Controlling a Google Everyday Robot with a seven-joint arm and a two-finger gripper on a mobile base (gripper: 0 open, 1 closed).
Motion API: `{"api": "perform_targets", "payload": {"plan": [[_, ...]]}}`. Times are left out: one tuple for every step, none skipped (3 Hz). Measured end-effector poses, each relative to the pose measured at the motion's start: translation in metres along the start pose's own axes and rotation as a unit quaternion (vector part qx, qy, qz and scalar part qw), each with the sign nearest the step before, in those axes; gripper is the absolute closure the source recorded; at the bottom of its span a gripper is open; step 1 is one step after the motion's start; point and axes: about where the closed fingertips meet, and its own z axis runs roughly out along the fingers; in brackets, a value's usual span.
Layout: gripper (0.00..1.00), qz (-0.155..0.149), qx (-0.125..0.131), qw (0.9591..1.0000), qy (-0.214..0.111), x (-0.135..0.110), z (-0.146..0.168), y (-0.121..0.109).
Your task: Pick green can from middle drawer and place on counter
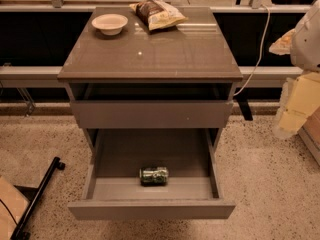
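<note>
The green can (154,176) lies on its side in the open middle drawer (150,209), near the drawer's front wall and about mid-width. The drawer is pulled far out toward me. The counter (165,51) is the glossy grey-brown top of the cabinet, above the drawers. My gripper (294,109) shows as pale cream and white parts at the right edge of the view, about level with the upper drawer. It is well to the right of the cabinet and far from the can, and it holds nothing that I can see.
A white bowl (110,23) and a brown and yellow snack bag (158,13) sit at the back of the counter. The upper drawer front (150,114) stands slightly out. A white cable (259,49) hangs right of the cabinet. A black bar (37,196) lies on the floor at the lower left.
</note>
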Motion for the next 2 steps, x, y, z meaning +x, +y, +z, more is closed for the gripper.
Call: {"api": "perform_targets", "payload": {"plan": [[0.0, 0.001, -0.001, 1.0, -0.002, 0.001, 0.002, 0.0], [0.0, 0.009, -0.006, 0.9999, -0.011, 0.005, 0.016, -0.001]]}}
